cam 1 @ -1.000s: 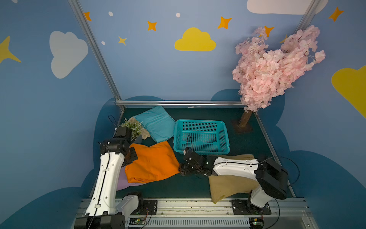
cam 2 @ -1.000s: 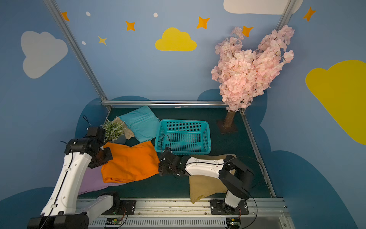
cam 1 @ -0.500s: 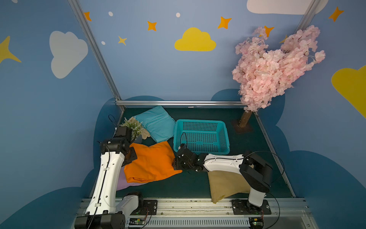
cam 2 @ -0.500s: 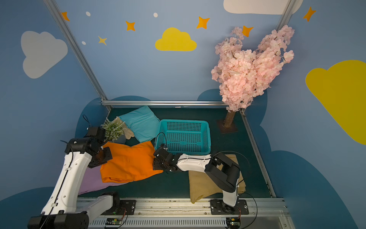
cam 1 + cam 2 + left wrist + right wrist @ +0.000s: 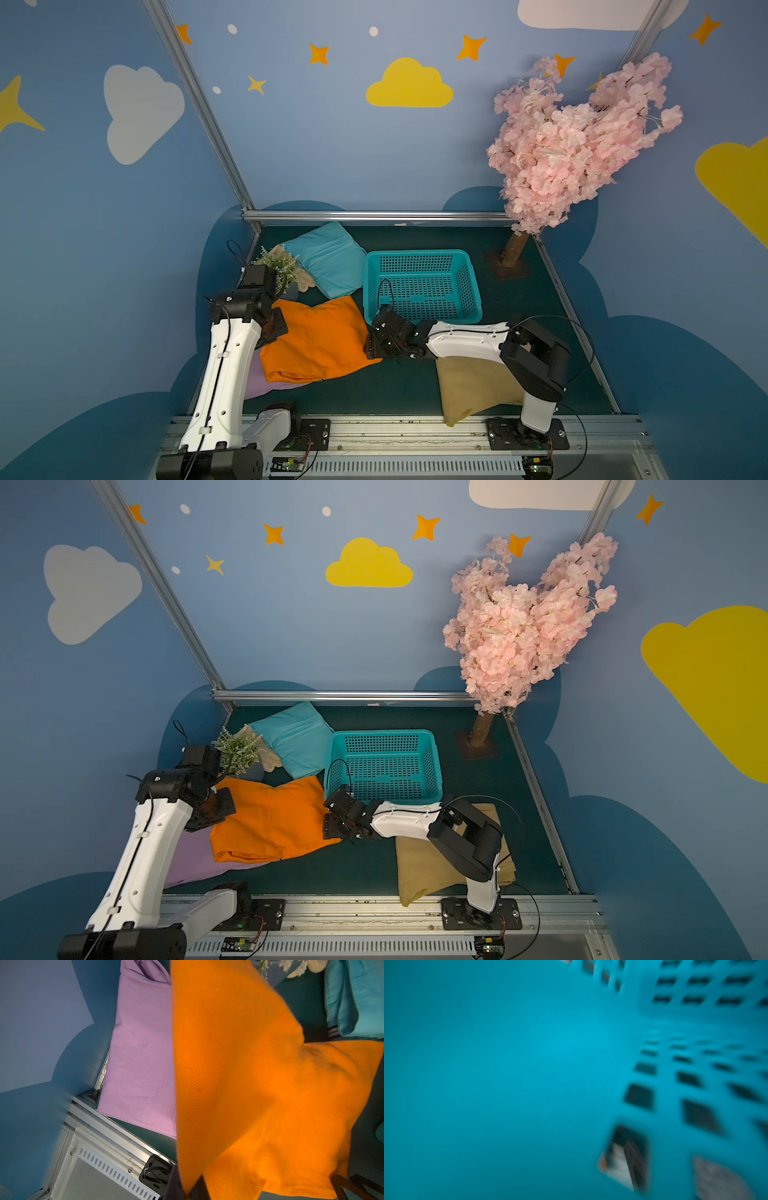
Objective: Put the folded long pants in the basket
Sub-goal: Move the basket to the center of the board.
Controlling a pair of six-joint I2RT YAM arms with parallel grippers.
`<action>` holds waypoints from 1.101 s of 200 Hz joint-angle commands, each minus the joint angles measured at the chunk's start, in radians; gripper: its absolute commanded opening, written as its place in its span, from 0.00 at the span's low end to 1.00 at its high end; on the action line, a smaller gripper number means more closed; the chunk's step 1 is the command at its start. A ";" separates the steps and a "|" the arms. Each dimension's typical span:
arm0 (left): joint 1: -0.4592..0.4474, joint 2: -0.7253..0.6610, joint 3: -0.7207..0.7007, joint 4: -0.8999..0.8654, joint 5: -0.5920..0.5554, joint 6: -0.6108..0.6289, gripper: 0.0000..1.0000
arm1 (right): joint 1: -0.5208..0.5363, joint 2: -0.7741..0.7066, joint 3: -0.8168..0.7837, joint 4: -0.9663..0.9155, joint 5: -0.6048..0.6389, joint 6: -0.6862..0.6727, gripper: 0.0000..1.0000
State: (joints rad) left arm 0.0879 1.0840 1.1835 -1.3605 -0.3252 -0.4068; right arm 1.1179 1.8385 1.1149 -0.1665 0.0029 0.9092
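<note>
The orange folded long pants (image 5: 320, 336) lie left of centre, one corner lifted by my left gripper (image 5: 276, 326). In the left wrist view the gripper (image 5: 188, 1190) is shut on the orange cloth (image 5: 249, 1084). Lilac pants (image 5: 257, 384) lie under it, turquoise pants (image 5: 328, 257) at the back, and khaki pants (image 5: 469, 386) under my right arm. The turquoise basket (image 5: 419, 254) stands in the middle with nothing in it. My right gripper (image 5: 369, 345) sits low by the basket's front left corner, at the orange pants' right edge, jaws apart. The blurred basket wall (image 5: 508, 1064) fills the right wrist view.
A small potted plant (image 5: 276, 266) and a beige glove (image 5: 305, 279) sit at the back left beside the turquoise pants. A pink blossom tree's trunk (image 5: 515, 253) stands at the back right. A metal rail (image 5: 395, 428) runs along the front edge.
My right arm has moved slightly left, its gripper still at the orange pants' right edge by the basket corner. The left arm has held still.
</note>
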 commanded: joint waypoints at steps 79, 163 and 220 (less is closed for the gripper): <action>0.006 -0.032 0.016 0.027 -0.038 0.009 0.03 | -0.276 -0.009 0.133 -0.217 -0.041 -0.252 0.75; 0.005 -0.038 0.015 0.031 -0.026 0.015 0.03 | -0.150 -0.244 0.059 -0.280 -0.003 -0.311 0.78; 0.002 -0.039 0.013 0.033 -0.024 0.016 0.03 | -0.040 -0.227 -0.086 -0.126 -0.014 -0.143 0.77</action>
State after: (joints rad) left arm 0.0879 1.0672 1.1835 -1.3533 -0.3134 -0.3904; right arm 1.0595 1.5684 1.0706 -0.3607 -0.0113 0.6724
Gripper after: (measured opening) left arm 0.059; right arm 0.769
